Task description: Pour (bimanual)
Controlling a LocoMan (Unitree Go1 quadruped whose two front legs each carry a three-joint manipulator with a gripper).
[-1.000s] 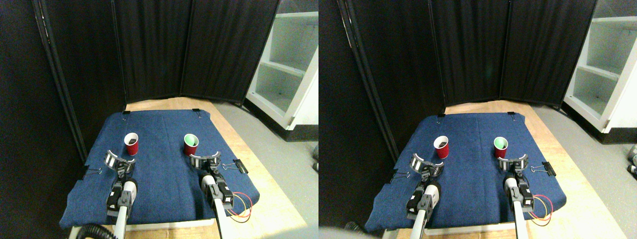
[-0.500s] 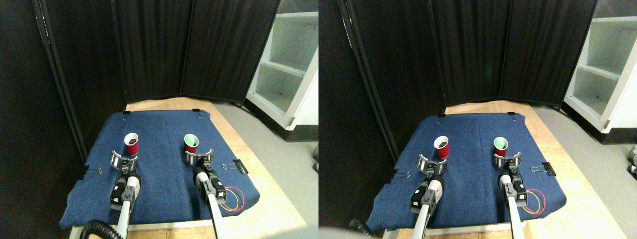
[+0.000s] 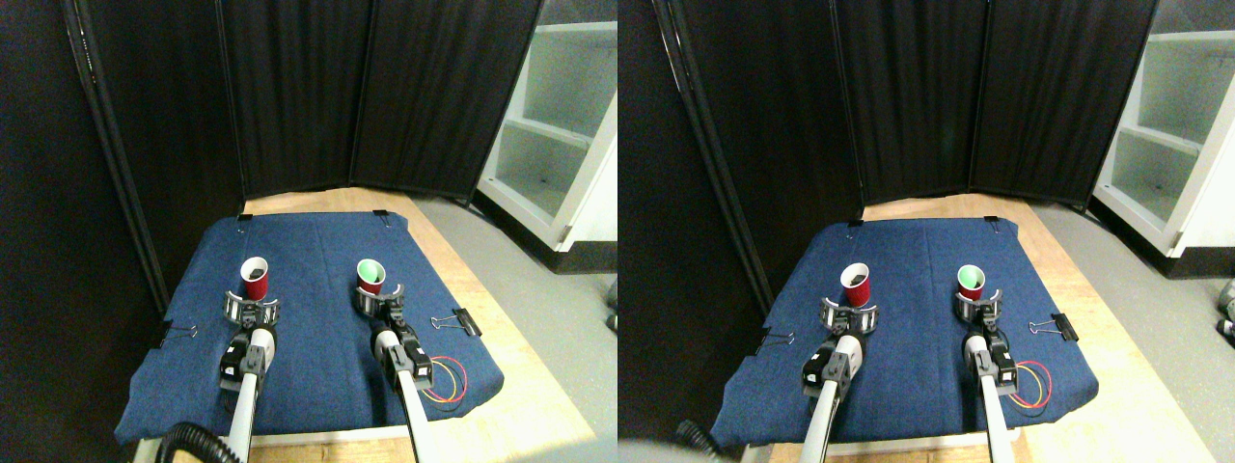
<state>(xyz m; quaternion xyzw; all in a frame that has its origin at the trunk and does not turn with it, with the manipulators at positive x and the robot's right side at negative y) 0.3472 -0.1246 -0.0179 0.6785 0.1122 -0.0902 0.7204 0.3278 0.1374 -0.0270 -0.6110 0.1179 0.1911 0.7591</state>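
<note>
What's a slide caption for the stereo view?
Both grippers, left and right, open at two upright red cups on blue cloth.

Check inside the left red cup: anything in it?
The left red cup holds something dark at the bottom; what it is cannot be told at this size. Its near base is hidden by the left gripper. The right red cup shows only a pale green interior.

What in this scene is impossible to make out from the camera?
- Left cup: dark contents too small to identify.
- Right cup: its base, hidden behind the right gripper.
- Left gripper: whether it touches its cup, too small.
- Shelf unit: cut off by the view's right edge.
</note>
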